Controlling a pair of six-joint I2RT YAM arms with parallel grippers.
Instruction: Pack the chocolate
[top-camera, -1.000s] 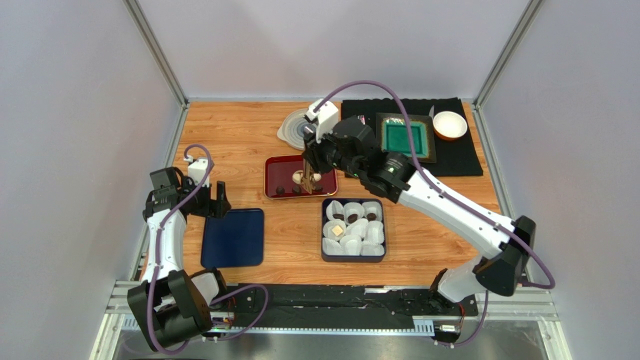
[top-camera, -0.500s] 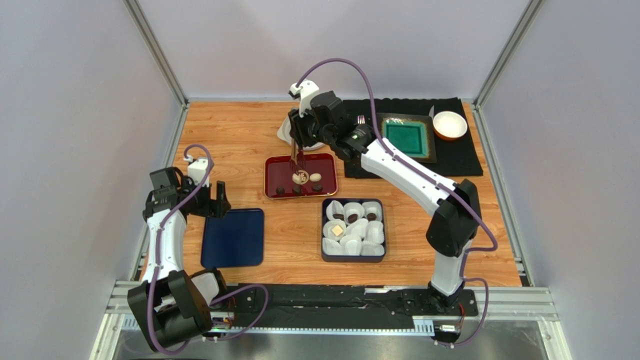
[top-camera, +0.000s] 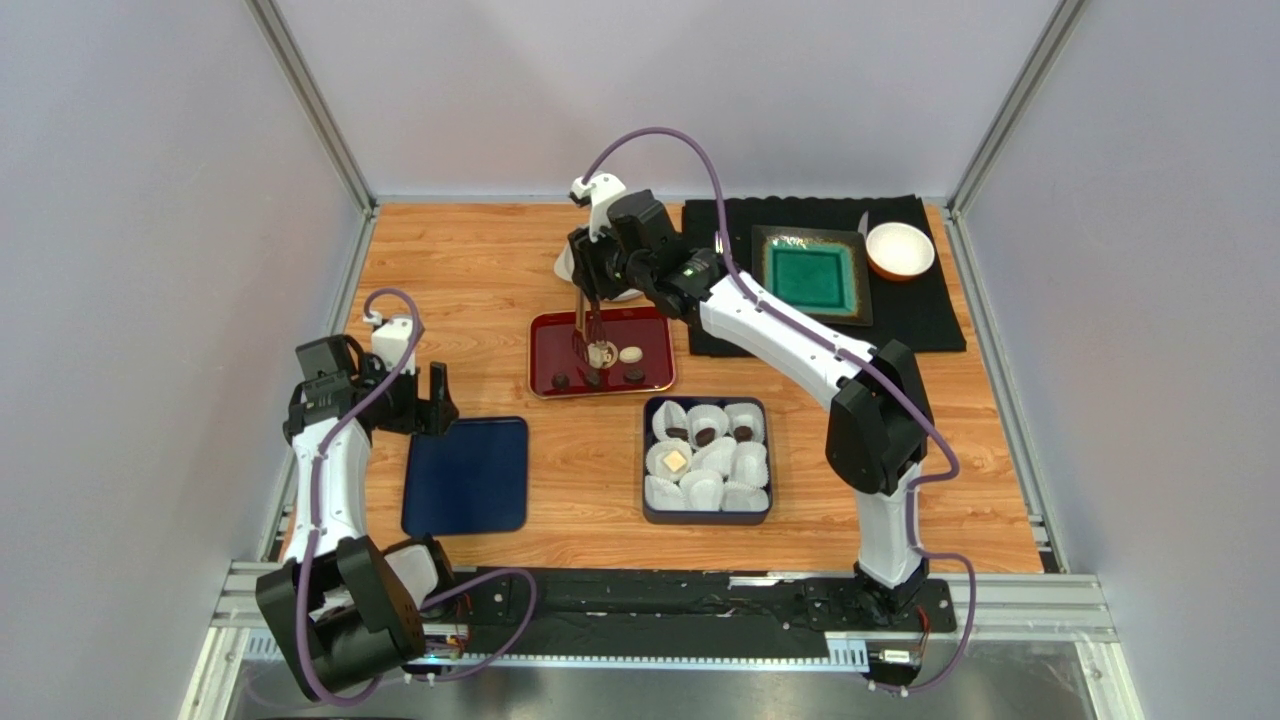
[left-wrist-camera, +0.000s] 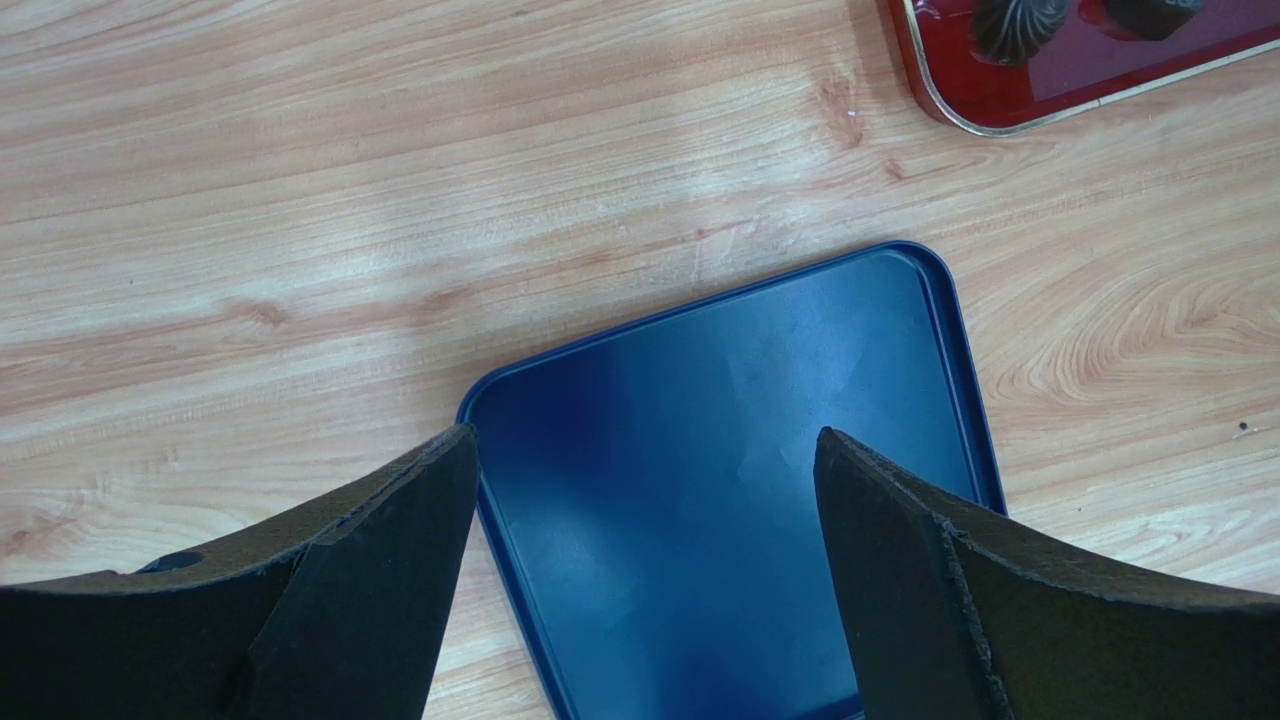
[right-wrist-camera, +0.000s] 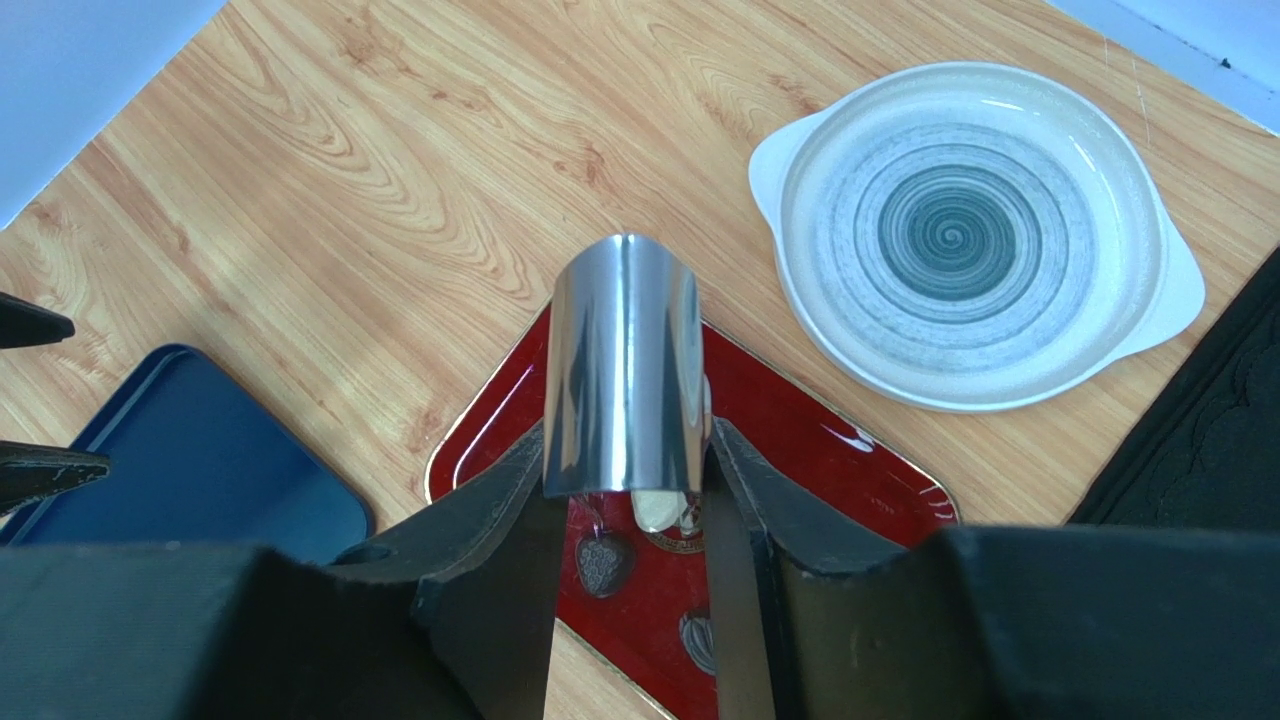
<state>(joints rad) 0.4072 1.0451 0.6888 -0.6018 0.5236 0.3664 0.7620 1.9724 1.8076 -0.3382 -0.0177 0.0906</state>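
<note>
Several chocolate pieces lie in the red tray (top-camera: 559, 333): two cream ones (top-camera: 631, 356) and dark ones (top-camera: 559, 383). My right gripper (top-camera: 589, 294) (right-wrist-camera: 627, 444) hangs over this tray, shut on steel tongs (right-wrist-camera: 624, 360) that point down. The tongs' tips reach a pale piece (right-wrist-camera: 657, 510) next to a dark heart-shaped piece (right-wrist-camera: 601, 563). A dark box (top-camera: 652, 510) of white paper cups holds a few dark pieces (top-camera: 703, 437) and a tan one (top-camera: 675, 461). My left gripper (top-camera: 439, 402) (left-wrist-camera: 643, 438) stands open and holds nothing, above the blue lid (left-wrist-camera: 736, 480).
A grey spiral plate (right-wrist-camera: 969, 233) sits beyond the red tray. On the black mat (top-camera: 917, 323) at the back right stand a green dish (top-camera: 816, 275) and a white bowl (top-camera: 899, 249). The blue lid (top-camera: 466, 476) lies at the front left.
My right arm has swung left and stretched toward the back, carrying the tongs toward the left part of the red tray. The left arm has not moved.
</note>
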